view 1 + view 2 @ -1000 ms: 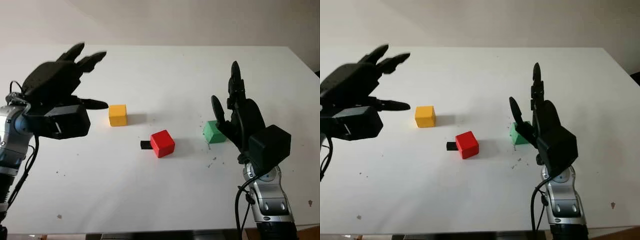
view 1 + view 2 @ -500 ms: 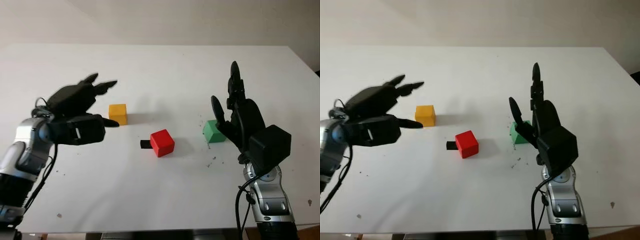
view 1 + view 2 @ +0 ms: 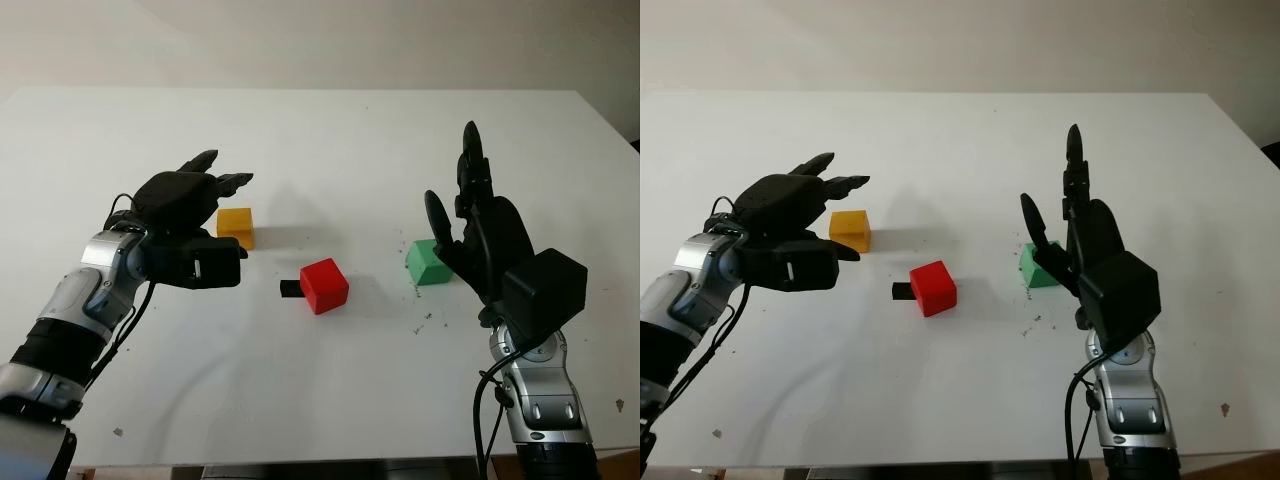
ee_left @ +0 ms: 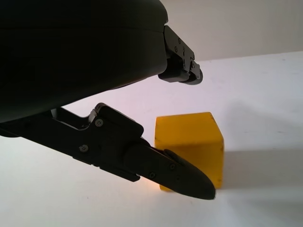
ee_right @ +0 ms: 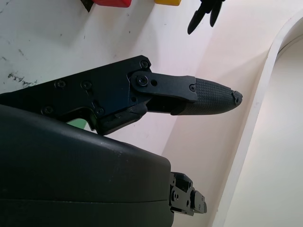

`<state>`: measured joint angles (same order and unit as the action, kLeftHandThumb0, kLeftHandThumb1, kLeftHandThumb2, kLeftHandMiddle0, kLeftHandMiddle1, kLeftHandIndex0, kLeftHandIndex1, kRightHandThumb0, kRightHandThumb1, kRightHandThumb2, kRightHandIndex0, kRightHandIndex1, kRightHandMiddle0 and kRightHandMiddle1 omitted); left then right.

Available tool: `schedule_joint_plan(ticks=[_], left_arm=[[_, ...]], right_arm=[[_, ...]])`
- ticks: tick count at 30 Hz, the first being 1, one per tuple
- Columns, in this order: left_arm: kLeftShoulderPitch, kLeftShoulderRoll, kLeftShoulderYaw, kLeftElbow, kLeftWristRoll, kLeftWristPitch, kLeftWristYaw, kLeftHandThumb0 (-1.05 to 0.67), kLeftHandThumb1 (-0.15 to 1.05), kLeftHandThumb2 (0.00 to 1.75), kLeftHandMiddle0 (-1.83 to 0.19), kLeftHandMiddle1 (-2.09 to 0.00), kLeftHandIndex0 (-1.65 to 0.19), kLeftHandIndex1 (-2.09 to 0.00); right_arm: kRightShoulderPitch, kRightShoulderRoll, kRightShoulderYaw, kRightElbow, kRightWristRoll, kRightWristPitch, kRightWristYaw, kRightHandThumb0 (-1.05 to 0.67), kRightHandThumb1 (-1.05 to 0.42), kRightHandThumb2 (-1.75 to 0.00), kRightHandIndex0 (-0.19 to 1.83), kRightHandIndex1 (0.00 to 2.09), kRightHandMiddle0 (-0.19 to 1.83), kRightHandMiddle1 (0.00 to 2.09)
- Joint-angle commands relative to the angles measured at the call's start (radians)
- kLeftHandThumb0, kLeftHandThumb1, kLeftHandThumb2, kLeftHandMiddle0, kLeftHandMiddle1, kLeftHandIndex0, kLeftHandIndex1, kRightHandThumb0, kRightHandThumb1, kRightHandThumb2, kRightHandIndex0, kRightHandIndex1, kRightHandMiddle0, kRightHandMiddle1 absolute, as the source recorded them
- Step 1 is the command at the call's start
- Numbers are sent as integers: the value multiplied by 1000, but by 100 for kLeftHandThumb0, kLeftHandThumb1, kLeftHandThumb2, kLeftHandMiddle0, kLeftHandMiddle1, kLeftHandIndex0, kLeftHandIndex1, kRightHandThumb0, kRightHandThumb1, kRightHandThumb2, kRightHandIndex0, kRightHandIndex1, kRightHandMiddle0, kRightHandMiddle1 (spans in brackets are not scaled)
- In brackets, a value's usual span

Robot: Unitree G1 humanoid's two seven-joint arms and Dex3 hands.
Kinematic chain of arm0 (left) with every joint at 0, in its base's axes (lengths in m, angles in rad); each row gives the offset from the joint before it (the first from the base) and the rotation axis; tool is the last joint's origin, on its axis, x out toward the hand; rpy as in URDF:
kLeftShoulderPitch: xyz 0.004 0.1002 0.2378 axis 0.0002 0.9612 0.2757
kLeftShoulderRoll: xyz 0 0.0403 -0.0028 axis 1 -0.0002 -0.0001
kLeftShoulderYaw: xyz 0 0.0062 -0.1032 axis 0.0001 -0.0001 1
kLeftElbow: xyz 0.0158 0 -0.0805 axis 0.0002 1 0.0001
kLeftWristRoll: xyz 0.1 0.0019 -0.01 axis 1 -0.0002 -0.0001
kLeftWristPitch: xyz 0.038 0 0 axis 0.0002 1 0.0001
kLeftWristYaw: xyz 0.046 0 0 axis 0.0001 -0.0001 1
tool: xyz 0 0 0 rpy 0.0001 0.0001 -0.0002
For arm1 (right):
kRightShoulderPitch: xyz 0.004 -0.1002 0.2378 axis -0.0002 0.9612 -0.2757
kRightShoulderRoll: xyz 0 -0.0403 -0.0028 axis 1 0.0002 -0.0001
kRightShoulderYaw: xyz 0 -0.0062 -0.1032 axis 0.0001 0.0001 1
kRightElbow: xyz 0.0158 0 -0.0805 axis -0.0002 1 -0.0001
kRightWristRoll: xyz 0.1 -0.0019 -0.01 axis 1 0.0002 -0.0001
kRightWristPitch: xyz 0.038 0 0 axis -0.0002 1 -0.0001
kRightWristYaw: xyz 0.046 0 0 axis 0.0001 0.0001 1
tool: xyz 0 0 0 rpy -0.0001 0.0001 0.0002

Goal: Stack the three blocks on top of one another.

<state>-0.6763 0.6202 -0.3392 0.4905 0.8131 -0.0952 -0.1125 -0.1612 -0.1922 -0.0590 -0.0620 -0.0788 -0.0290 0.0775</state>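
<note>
- Three small cubes, all apart on the white tabletop (image 3: 330,400), none stacked yet: red wooden-looking cube (image 3: 325,286) taken as landmark, with a small black piece (image 3: 290,289) touching its left side.
- Yellow cube (image 3: 236,228) left of the red one and a little farther back; green cube (image 3: 428,262) to the red one's right, about level with it.
- Left hand (image 3: 190,215) open and holding nothing, hovering just left of the yellow cube, well left of the red; in the left wrist view one finger (image 4: 182,177) crossing in front of the yellow cube's lower face, contact not clear.
- Right hand (image 3: 478,235) open, upright, just beside the green cube on the side away from the red.
- Step in hand, as a judgement: first pick, reaching for yellow.
- Next call: fingers brought either side of the cube, closed squarely, then lifted clear.
</note>
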Motion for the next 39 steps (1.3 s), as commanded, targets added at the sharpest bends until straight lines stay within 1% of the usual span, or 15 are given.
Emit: schedule_joint_plan(ticks=[1,5,10,15,16,18,20,24,25,28,34,39], left_arm=[[-31,1,-19,20,24,-4,28,-66,89,5,-4,-7,-34,-11],[-39,10,-42,34,71,3,47,-65,91,6,-6,-7,-40,-13],[-45,22,-53,33,82,16,-15,-63,96,7,-8,-7,-47,-15],[-44,34,-54,22,88,8,-50,-62,101,7,-15,-7,-58,-24],[-44,34,-52,21,85,7,-54,-62,102,6,-17,-6,-56,-33],[-43,33,-48,21,76,9,-71,-60,103,6,-22,-6,-44,-68],[-40,33,-44,20,67,5,-77,-57,104,7,-24,-6,-37,-93],[-20,23,-16,20,16,-19,-36,-42,105,7,-34,-8,-32,-123],[-15,21,-11,20,4,-27,-19,-40,104,6,-37,-9,-32,-126],[-9,25,-8,6,-18,-27,-14,-38,105,7,-40,-9,-28,-134],[3,38,8,-17,-52,-34,-23,-40,105,7,-42,-9,-27,-134],[10,51,40,-46,-111,-27,-71,-42,105,9,-42,-8,-27,-135]], right_arm=[[-5,-10,-6,-7,-2,4,-2,-79,-105,-55,-19,0,-19,2],[-3,-15,-5,2,-10,-13,-3,-80,-105,-55,-19,0,-19,1],[-2,-10,-7,-1,1,-7,2,-81,-105,-55,-19,0,-19,2],[-5,-11,-7,4,-2,-11,-2,-80,-105,-55,-19,0,-19,1],[-5,-11,-7,5,-3,-13,-3,-80,-105,-55,-19,0,-19,1],[-4,-14,-7,9,-5,-19,-2,-79,-105,-56,-19,0,-19,1],[-5,-13,-9,15,2,-26,2,-77,-105,-56,-19,0,-19,1],[-6,-13,-10,10,3,-17,2,-77,-105,-55,-19,0,-19,1],[-5,-14,-9,9,0,-17,0,-77,-105,-55,-19,0,-19,1],[-5,-14,-7,8,-8,-12,-3,-77,-105,-55,-19,0,-19,1],[-9,-9,-6,14,-11,-19,-4,-77,-105,-55,-19,0,-19,1],[-12,-6,-2,15,-19,-18,-13,-79,-105,-54,-19,0,-19,1]])
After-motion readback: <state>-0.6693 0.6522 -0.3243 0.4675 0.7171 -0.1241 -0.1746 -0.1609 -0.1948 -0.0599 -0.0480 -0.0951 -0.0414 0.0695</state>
